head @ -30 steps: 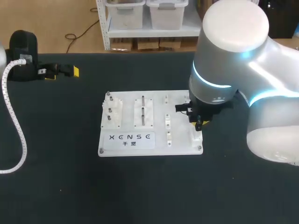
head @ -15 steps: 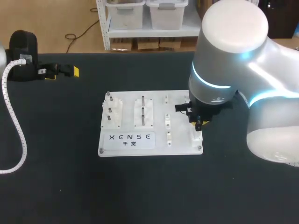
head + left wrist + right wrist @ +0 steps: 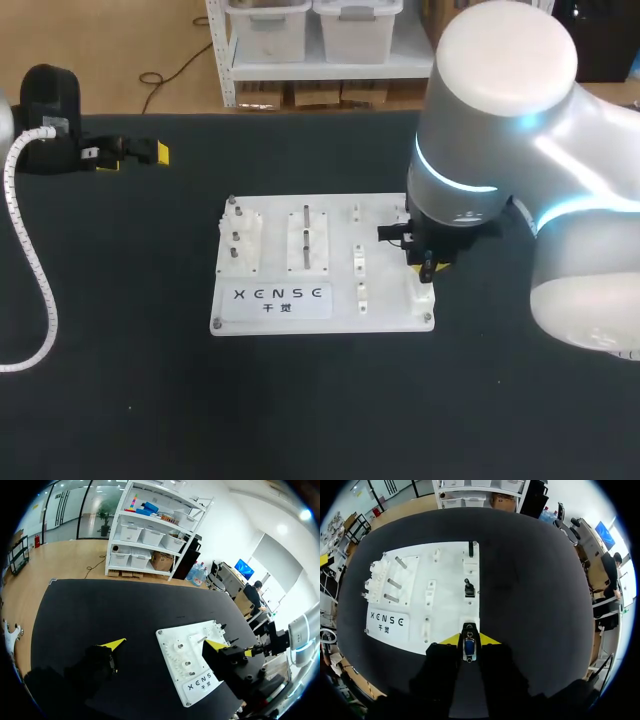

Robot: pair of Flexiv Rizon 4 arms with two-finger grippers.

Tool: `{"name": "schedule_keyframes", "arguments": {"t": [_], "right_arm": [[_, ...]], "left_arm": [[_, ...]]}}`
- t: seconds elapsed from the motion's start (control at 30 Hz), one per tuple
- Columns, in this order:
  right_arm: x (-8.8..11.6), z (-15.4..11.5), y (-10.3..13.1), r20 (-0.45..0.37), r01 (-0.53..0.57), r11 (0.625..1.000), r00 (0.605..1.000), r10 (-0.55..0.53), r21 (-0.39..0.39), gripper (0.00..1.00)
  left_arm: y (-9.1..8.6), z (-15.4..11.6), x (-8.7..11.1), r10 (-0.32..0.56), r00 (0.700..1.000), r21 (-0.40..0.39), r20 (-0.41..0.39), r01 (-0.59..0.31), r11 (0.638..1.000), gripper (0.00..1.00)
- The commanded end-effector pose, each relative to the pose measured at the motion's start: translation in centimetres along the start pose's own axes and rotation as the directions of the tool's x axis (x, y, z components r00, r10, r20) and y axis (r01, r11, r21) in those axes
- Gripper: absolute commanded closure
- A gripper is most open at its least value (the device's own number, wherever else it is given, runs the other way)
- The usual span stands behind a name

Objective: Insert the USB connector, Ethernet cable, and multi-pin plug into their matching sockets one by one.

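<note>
My right arm (image 3: 500, 130) covers the far right corner of the board (image 3: 320, 310) and most of my right gripper (image 3: 425, 265) there. The plug (image 3: 469, 647) I hold over the board's right edge has its back end hidden between my fingers (image 3: 451, 640). I can't tell what kind it is. The board's sockets are clear enough to tell apart. My left arm (image 3: 45, 100), far left of the board, is cut off.
</note>
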State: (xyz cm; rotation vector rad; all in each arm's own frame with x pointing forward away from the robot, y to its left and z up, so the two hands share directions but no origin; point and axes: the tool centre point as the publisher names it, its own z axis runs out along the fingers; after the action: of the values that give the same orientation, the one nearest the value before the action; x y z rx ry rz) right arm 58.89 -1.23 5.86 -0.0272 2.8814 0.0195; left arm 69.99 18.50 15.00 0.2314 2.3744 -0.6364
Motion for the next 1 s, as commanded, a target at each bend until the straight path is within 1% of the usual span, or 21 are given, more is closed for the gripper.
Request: {"name": "schedule_keyframes", "arguments": {"t": [0.03,0.3,0.6,1.0], "right_arm": [[0.6,2.1,-0.1,-0.013,-0.001,1.0,1.0,0.001,-0.001,1.0],[0.4,3.3,0.2,-0.073,0.023,1.0,0.997,-0.023,0.009,1.0],[0.1,4.1,0.6,-0.105,0.043,0.999,0.994,-0.041,0.011,1.0],[0.7,5.1,0.5,-0.147,0.054,0.998,0.988,-0.051,0.015,1.0]], "left_arm": [[0.0,0.0,0.0,0.0,1.0,0.0,0.0,0.0,1.0,0.0],[0.0,0.0,0.0,0.0,1.0,0.0,0.0,0.0,1.0,0.0],[0.0,0.0,0.0,0.0,1.0,0.0,0.0,0.0,1.0,0.0],[0.0,0.0,0.0,0.0,1.0,0.0,0.0,0.0,1.0,0.0]]}}
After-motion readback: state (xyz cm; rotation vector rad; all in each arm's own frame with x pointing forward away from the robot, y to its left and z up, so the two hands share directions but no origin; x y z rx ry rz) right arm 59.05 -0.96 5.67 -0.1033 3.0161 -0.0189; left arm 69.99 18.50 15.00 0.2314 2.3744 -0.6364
